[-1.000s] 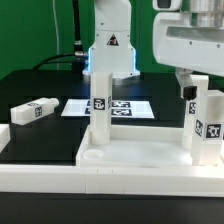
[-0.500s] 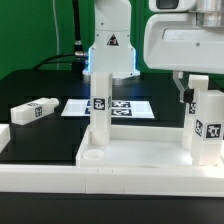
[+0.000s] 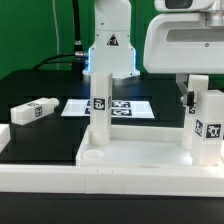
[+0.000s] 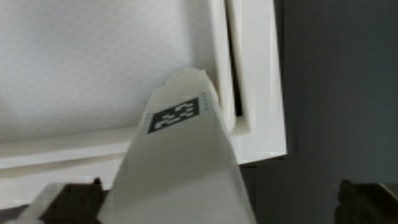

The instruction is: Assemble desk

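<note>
White desk top point(image 3: 140, 156) lower centre, centre leg point(image 3: 99, 110) and right leg point(image 3: 206, 128) upright on it, third leg point(image 3: 35, 110) lying left | gripper point(image 4: 217, 200) spread open astride right leg, not clamping | risk: a finger clips that leg, tilting it if loosely seated.

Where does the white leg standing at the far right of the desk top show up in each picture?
Exterior view: the right leg stands upright on the desk top, near the exterior view's right edge.
Wrist view: the same leg fills the centre, seen from above along its length.
Shared landmark: a black-and-white tag on this leg shows in both views.
</note>
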Robot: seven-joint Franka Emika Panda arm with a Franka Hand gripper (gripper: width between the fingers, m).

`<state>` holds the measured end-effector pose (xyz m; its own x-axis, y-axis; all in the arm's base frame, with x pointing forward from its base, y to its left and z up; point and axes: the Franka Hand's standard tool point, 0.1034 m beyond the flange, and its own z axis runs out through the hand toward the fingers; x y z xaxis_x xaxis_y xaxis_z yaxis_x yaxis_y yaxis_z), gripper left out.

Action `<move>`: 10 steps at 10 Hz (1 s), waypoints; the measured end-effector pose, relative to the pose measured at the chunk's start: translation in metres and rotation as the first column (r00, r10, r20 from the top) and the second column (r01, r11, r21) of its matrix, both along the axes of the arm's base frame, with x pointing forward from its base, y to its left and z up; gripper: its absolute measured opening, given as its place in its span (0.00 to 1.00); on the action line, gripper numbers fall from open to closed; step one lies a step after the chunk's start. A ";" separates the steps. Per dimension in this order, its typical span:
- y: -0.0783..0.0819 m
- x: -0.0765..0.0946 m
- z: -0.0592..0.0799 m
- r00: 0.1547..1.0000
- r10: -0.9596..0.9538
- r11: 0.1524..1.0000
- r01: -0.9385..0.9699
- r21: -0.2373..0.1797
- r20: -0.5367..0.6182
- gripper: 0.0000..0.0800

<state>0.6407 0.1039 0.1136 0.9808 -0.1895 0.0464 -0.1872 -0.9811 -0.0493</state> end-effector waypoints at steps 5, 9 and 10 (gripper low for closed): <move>-0.004 0.000 0.000 0.995 0.105 0.994 -0.105 -0.008 0.003 0.36; -0.004 0.000 0.000 0.999 0.053 0.999 -0.053 -0.004 0.001 0.36; -0.004 0.000 0.000 1.000 -0.008 1.000 0.008 0.000 -0.001 0.36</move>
